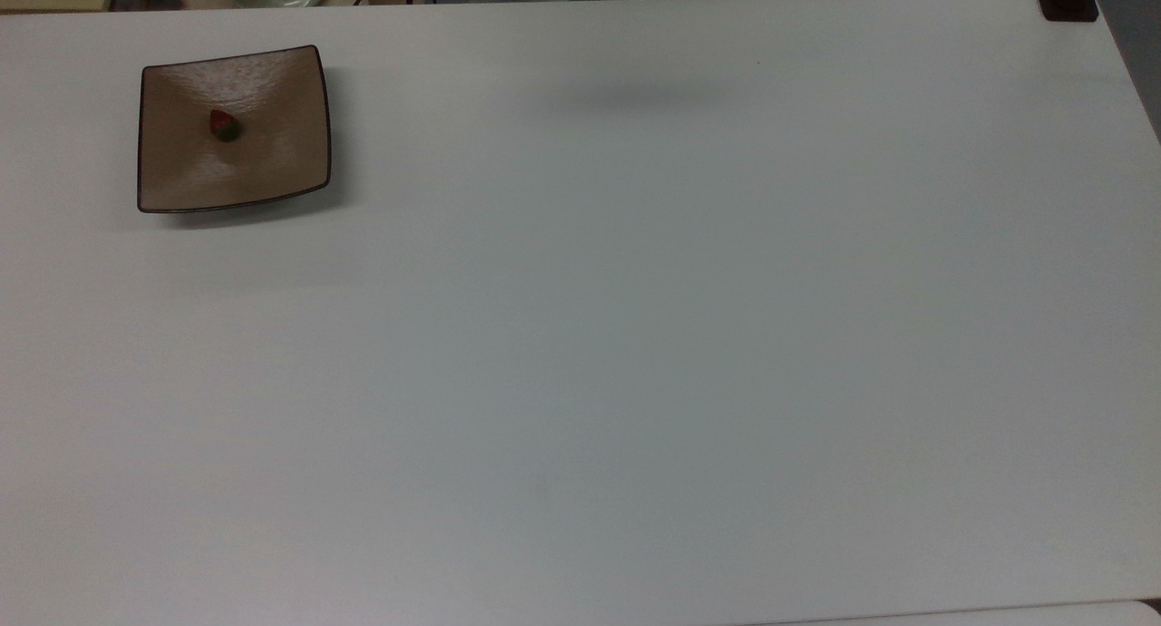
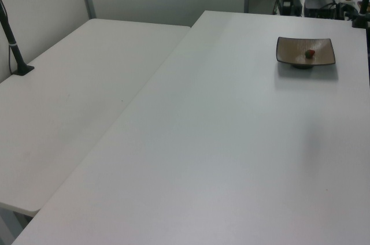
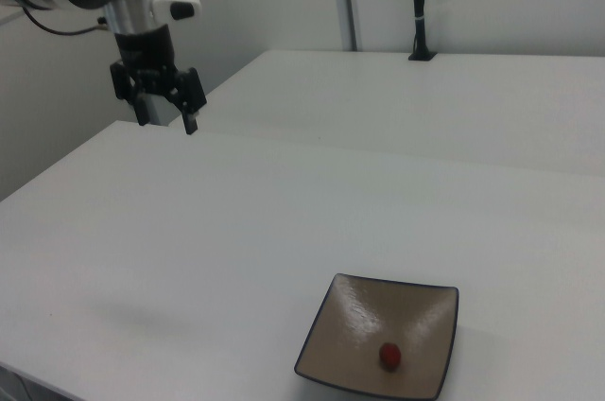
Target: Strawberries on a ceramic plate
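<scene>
While you look across the right view from the near edge, your strawberry (image 3: 389, 355) lies in the dished centre of the ceramic plate (image 3: 350, 325) at five o'clock on the white table (image 3: 236, 231); farther off at ten o'clock, the gripper (image 3: 166, 121) hangs high with jaws apart, empty

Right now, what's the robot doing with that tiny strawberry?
Nothing at this moment. The strawberry lies in the dished middle of the brown square plate, which sits on the white table. The robot's gripper hangs in the air, well away from the plate, toward the right view's upper left. Its fingers are spread open with nothing between them. The berry looks like it is already where it belongs.
</scene>
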Motion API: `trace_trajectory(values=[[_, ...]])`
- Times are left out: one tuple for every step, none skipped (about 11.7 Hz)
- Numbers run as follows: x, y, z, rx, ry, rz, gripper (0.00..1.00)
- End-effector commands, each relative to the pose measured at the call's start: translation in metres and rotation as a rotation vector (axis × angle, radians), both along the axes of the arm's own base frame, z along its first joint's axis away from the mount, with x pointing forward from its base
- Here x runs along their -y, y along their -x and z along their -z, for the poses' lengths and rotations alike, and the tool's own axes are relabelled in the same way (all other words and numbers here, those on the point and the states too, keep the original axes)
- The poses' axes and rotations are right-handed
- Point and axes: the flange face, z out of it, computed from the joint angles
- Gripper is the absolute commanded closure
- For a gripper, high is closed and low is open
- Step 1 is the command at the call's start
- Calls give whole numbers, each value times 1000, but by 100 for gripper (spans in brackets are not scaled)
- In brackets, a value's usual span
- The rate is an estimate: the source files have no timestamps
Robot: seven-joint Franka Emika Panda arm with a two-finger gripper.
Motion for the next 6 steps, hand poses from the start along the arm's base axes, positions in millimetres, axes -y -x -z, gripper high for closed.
trace_trajectory(values=[[32, -8, 26, 44, -6, -13, 0], [38, -14, 35, 36, -2, -2, 0], [43, -24, 36, 78, -5, 17, 0], [43, -23, 33, 87, -7, 22, 0], [43, -23, 33, 89, -7, 22, 0], [42, -23, 33, 87, -8, 22, 0]])
